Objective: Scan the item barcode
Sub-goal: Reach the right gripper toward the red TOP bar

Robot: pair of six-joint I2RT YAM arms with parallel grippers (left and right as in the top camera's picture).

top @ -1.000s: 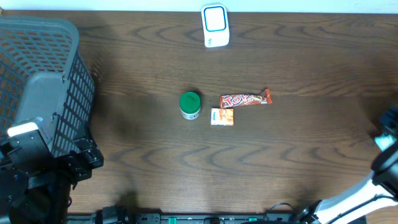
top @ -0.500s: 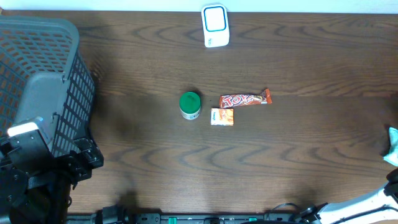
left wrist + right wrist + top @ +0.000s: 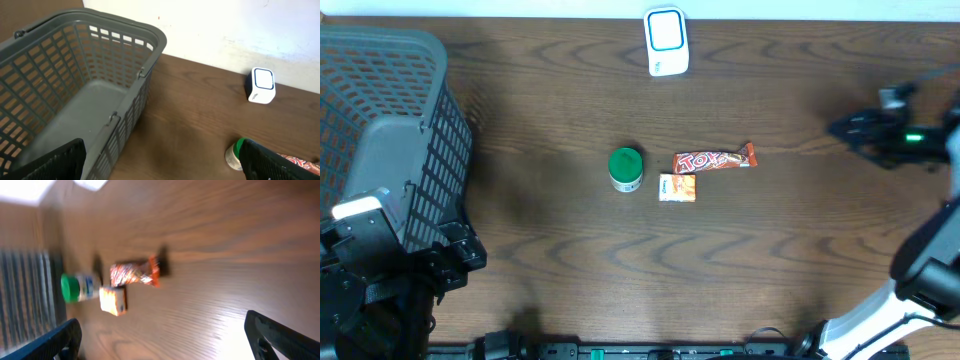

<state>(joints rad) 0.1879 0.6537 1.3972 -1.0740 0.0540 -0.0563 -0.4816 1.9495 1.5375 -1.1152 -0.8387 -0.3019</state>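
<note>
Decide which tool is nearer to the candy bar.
Right. The right tool hangs off the candy bar's red end; the left tool sits much farther off, by the basket.

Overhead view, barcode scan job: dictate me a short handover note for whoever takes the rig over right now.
Left gripper: open, empty, high by the basket at the left end of the table.
Right gripper: open, empty, over the right side, apart from the goods.
Goods: jar, candy bar and packet lie close together mid-table. Scanner stands at the far edge.
Done: a teal packet is set down at the right end.
To do: grasp one, show its barcode to the scanner.
</note>
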